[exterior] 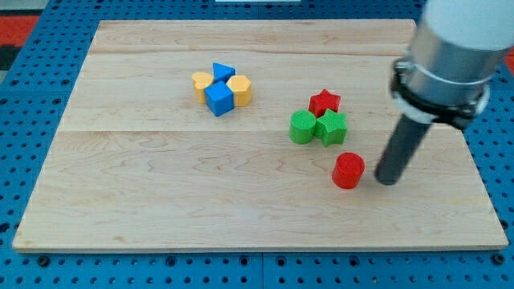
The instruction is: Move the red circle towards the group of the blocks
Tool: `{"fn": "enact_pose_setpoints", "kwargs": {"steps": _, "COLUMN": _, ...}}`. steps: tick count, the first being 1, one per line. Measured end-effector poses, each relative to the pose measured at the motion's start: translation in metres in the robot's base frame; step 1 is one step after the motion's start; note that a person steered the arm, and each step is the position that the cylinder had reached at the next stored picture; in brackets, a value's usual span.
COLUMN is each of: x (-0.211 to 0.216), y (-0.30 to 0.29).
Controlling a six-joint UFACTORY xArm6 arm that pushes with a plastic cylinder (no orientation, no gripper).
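Pale wood makes the rectangular board [161,193], which lies on a blue perforated base [24,120]. The red circle, a short red cylinder block [348,170], stands in the lower right part of the frame. Just to its right is the dark straight rod [399,150], and my tip [388,181] rests on the board near the red circle, on the view's right of it; a thin gap seems to separate them, but contact cannot be excluded. The arm has no gripper, so there is nothing that opens or closes, and the rod holds nothing. Its grey and white body [454,44] fills the upper right corner of the frame.

Above and slightly left of the red circle there is a close group of three blocks: a red star block [324,101], a green round ribbed block [303,128] and a green star-like block [332,128]. These three touch each other, and the red circle is near them but apart.

Well apart, in the upper left of centre, a second group sits tightly: a yellow block [201,83], a blue triangle block [222,72], a blue cube block [218,98] and a yellow hexagon-like block [240,89].
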State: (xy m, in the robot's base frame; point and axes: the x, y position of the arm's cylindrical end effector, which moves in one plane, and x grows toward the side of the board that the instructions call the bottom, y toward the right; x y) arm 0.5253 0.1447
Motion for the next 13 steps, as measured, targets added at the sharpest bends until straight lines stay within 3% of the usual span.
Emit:
{"fn": "enact_pose_setpoints", "kwargs": {"steps": 2, "x": -0.005, "y": -0.088}}
{"fn": "enact_pose_setpoints", "kwargs": {"steps": 4, "x": -0.062, "y": -0.148}}
{"fn": "enact_pose_setpoints", "kwargs": {"steps": 8, "x": -0.09, "y": -0.147}}
{"fn": "enact_pose_setpoints", "kwargs": {"steps": 12, "x": -0.09, "y": -0.189}}
{"fn": "enact_pose_setpoints", "kwargs": {"steps": 13, "x": -0.073, "y": -0.189}}
